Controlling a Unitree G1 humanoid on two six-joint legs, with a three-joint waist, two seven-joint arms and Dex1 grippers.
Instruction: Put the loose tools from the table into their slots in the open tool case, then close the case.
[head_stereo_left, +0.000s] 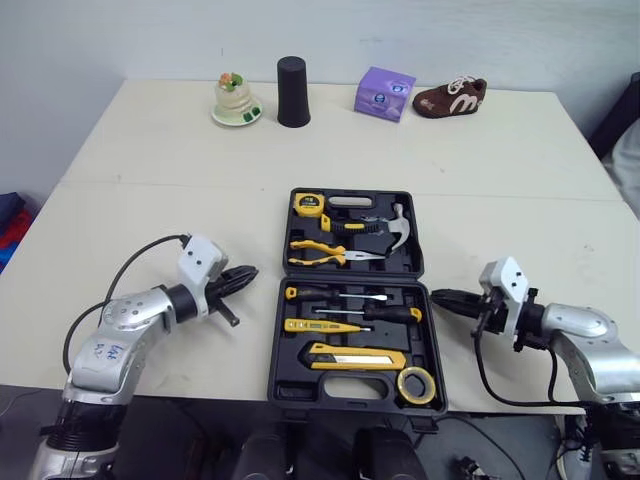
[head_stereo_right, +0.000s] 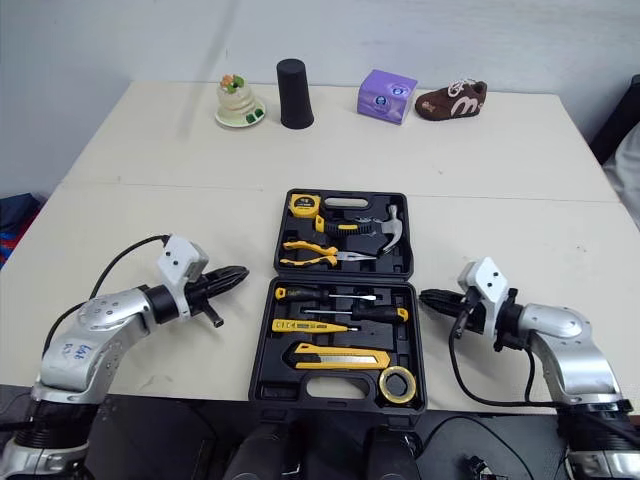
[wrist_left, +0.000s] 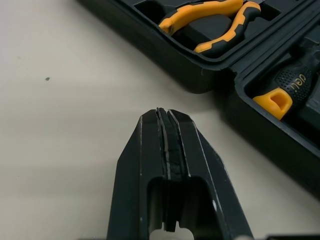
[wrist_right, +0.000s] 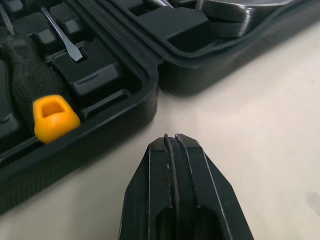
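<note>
Left eye view: the black moulded-plastic case (head_stereo_left: 352, 279) lies open flat on the pale matte table (head_stereo_left: 150, 170), between my two grippers. Its far half holds a round yellow tape measure (head_stereo_left: 309, 205), yellow-handled pliers (head_stereo_left: 325, 255) and a steel claw hammer (head_stereo_left: 385, 228). Its near half holds black-handled screwdrivers (head_stereo_left: 350, 296), a slim yellow tester (head_stereo_left: 325, 326), a yellow knife (head_stereo_left: 355, 357) and a tape roll (head_stereo_left: 417, 385), each seated in its recess. My left gripper (head_stereo_left: 240, 274) sits just left of the case, its tapered black fingers pressed together on nothing. My right gripper (head_stereo_left: 445, 297), just right of the near half, is likewise pinched flat and empty, tips toward the textured case wall. A black tapered cup (head_stereo_left: 292, 92), a purple box (head_stereo_left: 384, 94) and a brown shoe (head_stereo_left: 450, 97) stand at the far edge.
</note>
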